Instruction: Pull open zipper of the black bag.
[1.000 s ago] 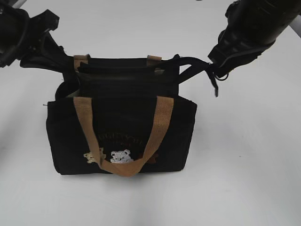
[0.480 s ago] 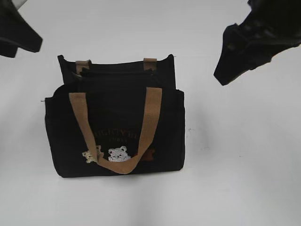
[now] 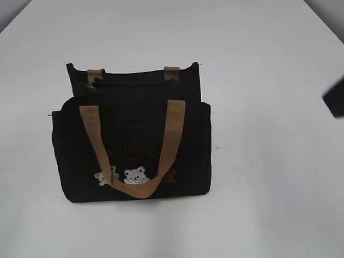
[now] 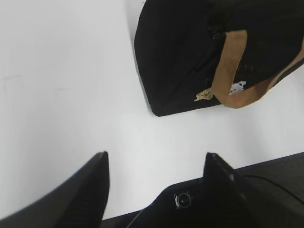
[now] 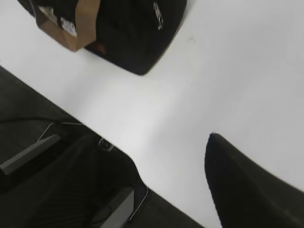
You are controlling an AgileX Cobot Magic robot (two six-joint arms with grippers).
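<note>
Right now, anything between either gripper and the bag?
Nothing visible. Both grippers, left and right, hang open over bare white table, well clear of the black bag. Only its tan handle drapes down the front; the zipper on top is uncovered.

The black bag [image 3: 131, 142] stands alone on the white table [image 3: 269, 215], with bare surface open on its left, right, front and behind. Above its top rim the way is open, apart from the tan handle [image 3: 134, 156] that droops down the front face; a second pair of tan strap ends [image 3: 171, 71] sits at the back rim. Both the left gripper [image 4: 154, 164] and the right gripper [image 5: 156, 156] hang with jaws apart over bare table, well away from the bag.
</note>
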